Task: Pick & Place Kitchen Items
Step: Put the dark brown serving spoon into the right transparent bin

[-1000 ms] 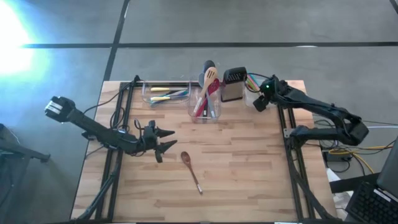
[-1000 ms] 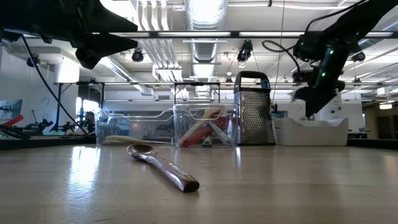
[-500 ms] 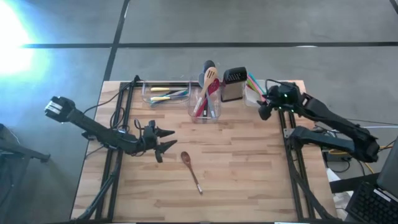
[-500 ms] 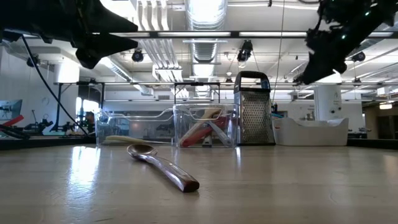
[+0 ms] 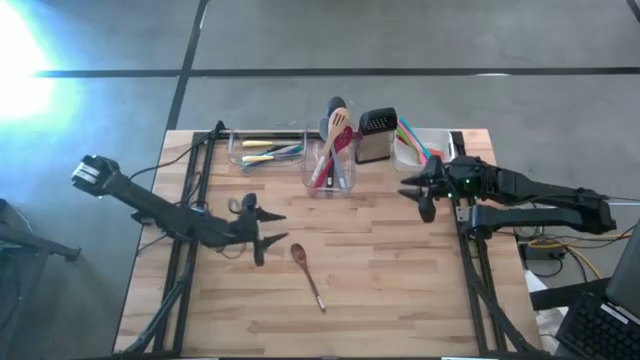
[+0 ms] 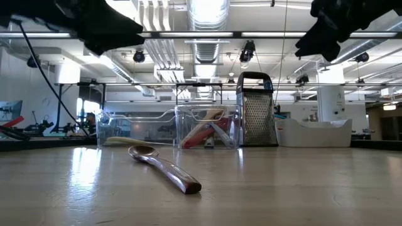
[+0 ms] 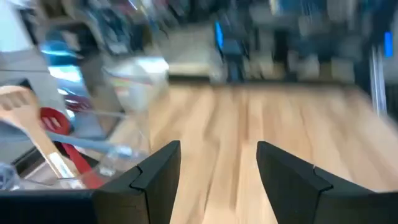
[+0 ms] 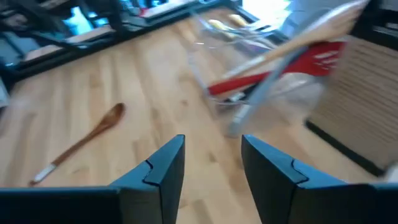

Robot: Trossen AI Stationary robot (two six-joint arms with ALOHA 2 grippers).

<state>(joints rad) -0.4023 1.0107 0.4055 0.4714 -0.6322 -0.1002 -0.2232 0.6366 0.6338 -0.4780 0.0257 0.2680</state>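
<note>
Wooden counter (image 5: 380, 270), pale planks, lots of bare room at front. Brown wooden spoon (image 5: 307, 274) lies flat mid-counter. Clear tub (image 5: 330, 175) at back holds red and wooden tools upright. Left gripper (image 5: 262, 232) beside spoon, fingers apart, empty. Right gripper (image 5: 417, 195) up near right edge, fingers apart, empty.

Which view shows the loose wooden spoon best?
The high view: the whole wooden spoon lies unobstructed on the table. The low view foreshortens it, the right wrist view blurs it, and the left wrist view misses it.
</note>
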